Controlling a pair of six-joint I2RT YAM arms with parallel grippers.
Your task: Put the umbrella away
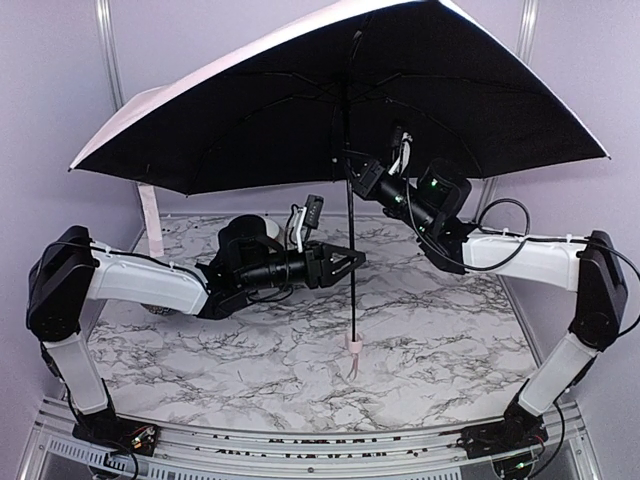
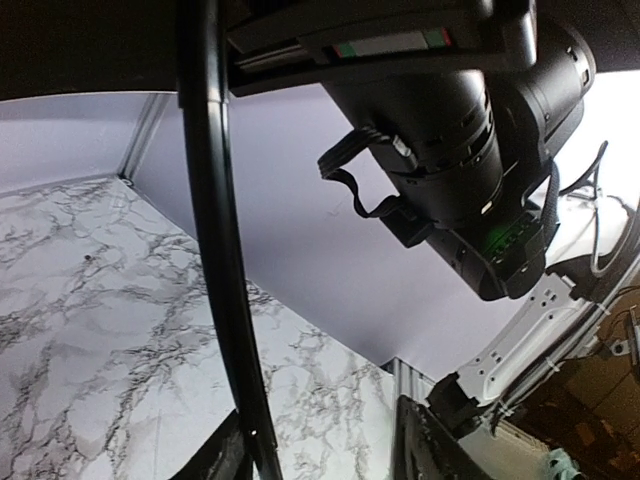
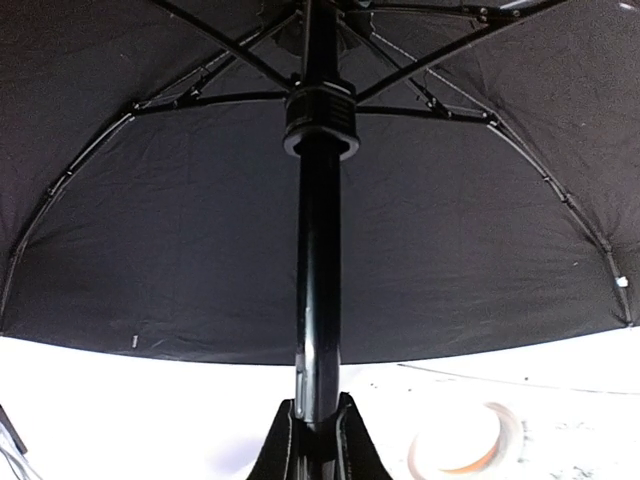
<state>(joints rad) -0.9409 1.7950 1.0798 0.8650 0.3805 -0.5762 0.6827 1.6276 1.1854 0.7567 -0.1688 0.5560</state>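
The umbrella (image 1: 300, 110) stands open over the table, black lining facing down and a pale pink edge along the top. Its thin black shaft (image 1: 349, 290) runs down to the small pale handle knob (image 1: 353, 345), just above the marble. My right gripper (image 1: 352, 172) is shut on the upper shaft (image 3: 318, 280), just below the runner (image 3: 320, 120). My left gripper (image 1: 352, 262) is open around the shaft lower down. In the left wrist view the shaft (image 2: 225, 280) passes close to the left finger (image 2: 212, 458), well apart from the right finger (image 2: 440, 450).
A pale strap (image 1: 150, 220) hangs from the canopy's left edge near the back wall. A white tape-like roll (image 3: 465, 450) lies on the marble table (image 1: 440, 330) behind the arms. The right arm (image 2: 450, 150) hangs close above the left wrist.
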